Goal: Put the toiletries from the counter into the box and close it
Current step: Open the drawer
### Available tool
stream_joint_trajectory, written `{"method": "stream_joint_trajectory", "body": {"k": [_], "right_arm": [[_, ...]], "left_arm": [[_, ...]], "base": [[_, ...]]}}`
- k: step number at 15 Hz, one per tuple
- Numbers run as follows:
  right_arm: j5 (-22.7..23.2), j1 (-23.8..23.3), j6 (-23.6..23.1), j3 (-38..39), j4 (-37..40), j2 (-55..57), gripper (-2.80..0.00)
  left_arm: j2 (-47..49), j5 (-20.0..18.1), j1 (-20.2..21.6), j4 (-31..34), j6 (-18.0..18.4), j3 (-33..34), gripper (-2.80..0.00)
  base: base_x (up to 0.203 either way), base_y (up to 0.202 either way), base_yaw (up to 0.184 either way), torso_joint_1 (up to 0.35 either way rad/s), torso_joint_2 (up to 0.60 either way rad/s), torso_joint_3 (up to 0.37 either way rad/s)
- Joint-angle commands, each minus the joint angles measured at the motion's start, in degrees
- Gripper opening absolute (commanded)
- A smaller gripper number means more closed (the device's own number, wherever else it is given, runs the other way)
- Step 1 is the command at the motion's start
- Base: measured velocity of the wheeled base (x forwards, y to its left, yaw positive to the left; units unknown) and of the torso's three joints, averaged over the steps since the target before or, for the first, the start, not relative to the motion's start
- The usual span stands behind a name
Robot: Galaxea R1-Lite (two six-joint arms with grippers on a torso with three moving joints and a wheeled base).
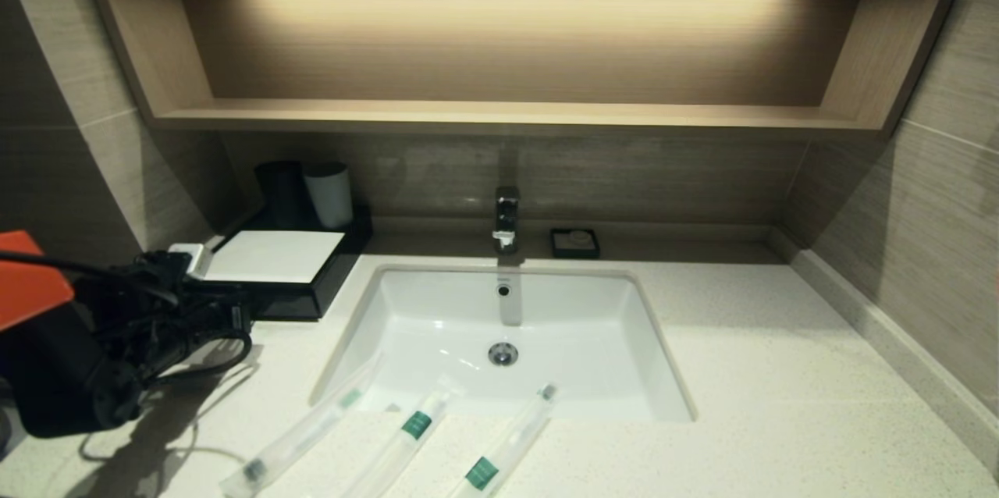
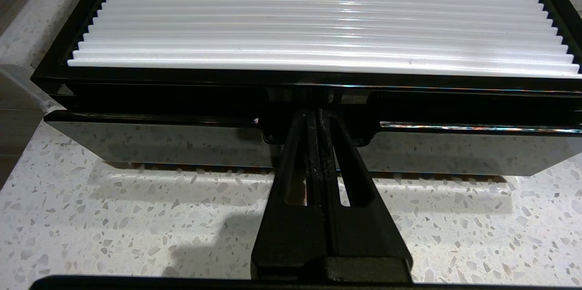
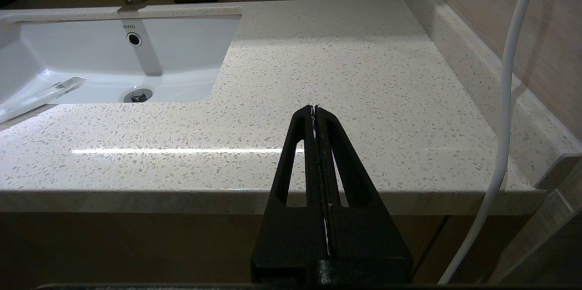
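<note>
bench [image 1: 780, 373]: the wide pale speckled stone top. A white sink [image 1: 593, 357] is set into the middle of it.

box [image 1: 275, 256]: low and black with a white ribbed top. It sits at the back of the bench, on the left side of the sink. Its drawer [image 2: 154, 142] faces the left arm and looks a little way out from the box.

toiletries: three long thin packs in clear plastic. They lie side by side on the front edge of the bench, and their far ends poke out over the sink. The left pack [image 1: 300, 434] has a dark tip. The middle pack [image 1: 414, 429] and the right pack [image 1: 499, 455] each have a green band. All three slant the same way, from near-left to far-right. None is in the box yet.

left fingers [image 2: 318, 115]: pressed tight together, holding nothing. The tips sit in the little notch at the middle of the drawer front, right at the box, and point straight in at it.

right fingers [image 3: 314, 108]: pressed tight together and empty. They hang at the front edge of the bench, on the right, well away from the box.

nearer arm: the left one, by far.

what the next move turns on: I think the drawer has to slide out toward the left arm, straight back along the way the fingers point.
</note>
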Motion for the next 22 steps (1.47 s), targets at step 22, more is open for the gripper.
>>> {"method": "stream_joint_trajectory", "body": {"k": [22], "right_arm": [[0.04,0.0,0.03,0.0,-0.02,0.04,-2.8]], "left_arm": [[-5.49,-0.17,0.04,9.78,0.39,0.5,-2.8]], "base": [[0.0,0.0,0.0,0.0,0.0,0.0]]}}
